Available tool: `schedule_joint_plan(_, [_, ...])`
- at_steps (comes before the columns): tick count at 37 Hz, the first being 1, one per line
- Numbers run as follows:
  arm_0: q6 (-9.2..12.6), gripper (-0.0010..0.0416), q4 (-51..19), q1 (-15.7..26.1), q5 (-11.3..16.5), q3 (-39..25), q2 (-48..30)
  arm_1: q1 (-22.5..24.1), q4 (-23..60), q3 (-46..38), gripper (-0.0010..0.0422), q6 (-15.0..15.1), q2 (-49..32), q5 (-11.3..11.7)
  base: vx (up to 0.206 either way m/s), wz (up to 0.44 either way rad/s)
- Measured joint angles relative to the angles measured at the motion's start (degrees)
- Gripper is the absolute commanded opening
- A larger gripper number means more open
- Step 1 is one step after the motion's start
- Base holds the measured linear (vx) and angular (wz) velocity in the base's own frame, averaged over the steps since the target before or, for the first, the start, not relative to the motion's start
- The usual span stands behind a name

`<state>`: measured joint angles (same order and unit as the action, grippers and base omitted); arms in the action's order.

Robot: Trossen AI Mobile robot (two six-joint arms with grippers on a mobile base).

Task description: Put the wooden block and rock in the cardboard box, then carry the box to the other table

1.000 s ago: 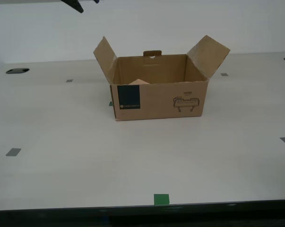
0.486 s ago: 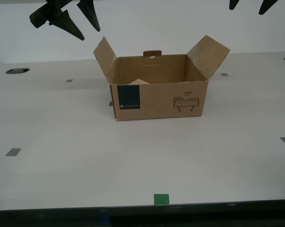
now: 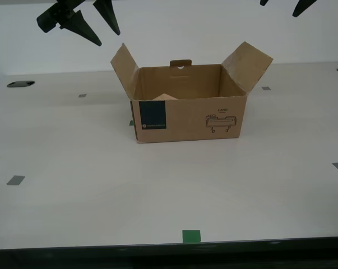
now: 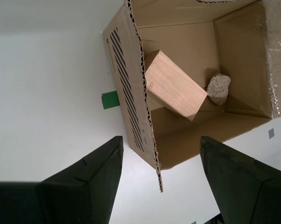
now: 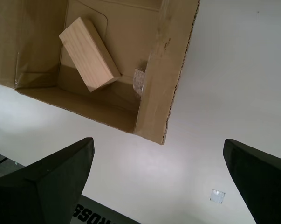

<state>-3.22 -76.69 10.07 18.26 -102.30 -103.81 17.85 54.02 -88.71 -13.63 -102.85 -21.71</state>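
Exterior view: a brown corrugated cardboard box [image 3: 188,106], flaps raised, sits mid-table. Second wrist view: my second gripper [image 4: 161,172], fingers apart, hovers over the pale tan wooden block [image 4: 174,85] and lumpy beige-grey rock [image 4: 218,87] inside. First wrist view: my first gripper [image 5: 159,177] hangs spread wide.

Desk [image 3: 73,168]: smooth, white.
Grey tape squares [image 3: 15,180]: scattered on desk.
Green tape square [image 3: 191,236]: near front edge.
Dark grommet [image 3: 20,84]: exterior view's left.

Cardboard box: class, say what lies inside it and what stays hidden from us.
Inside the cardboard box lie a wooden block, propped at a tilt, and a small rock beside it. The floor under the block is covered, so nothing there can be seen.
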Motion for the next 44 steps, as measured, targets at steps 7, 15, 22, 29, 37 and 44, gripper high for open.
schedule_joint_plan(7, [0.0,0.0371,1.7,0.0,0.7,-0.2,-0.6,0.0,-0.2,0.0,0.0220,-0.2,0.0,0.0,0.000,0.000])
schedule_joint_plan(15, [0.0,0.0353,2.2,-0.1,1.7,0.0,-4.8,0.0,-0.2,0.0,0.0220,-0.4,0.0,0.0,0.000,0.000])
schedule_joint_plan(22, [-1.3,0.0353,4.3,-0.1,1.8,0.0,-8.5,0.1,-0.2,0.1,0.0220,-0.4,0.0,0.0,0.000,0.000])
schedule_joint_plan(29, [-1.3,0.0353,6.3,-0.1,1.8,0.0,-12.5,0.1,-0.4,0.4,0.0220,-0.5,0.0,0.0,0.000,0.000])
schedule_joint_plan(37, [-1.5,0.0353,8.8,-0.1,2.1,0.0,-17.3,0.1,-1.5,0.6,0.0220,-0.6,0.0,0.0,0.000,0.000])
schedule_joint_plan(44, [-1.6,0.0353,12.4,0.0,7.0,0.0,-20.3,0.1,-1.9,0.7,0.0220,-0.9,0.0,0.0,0.000,0.000])
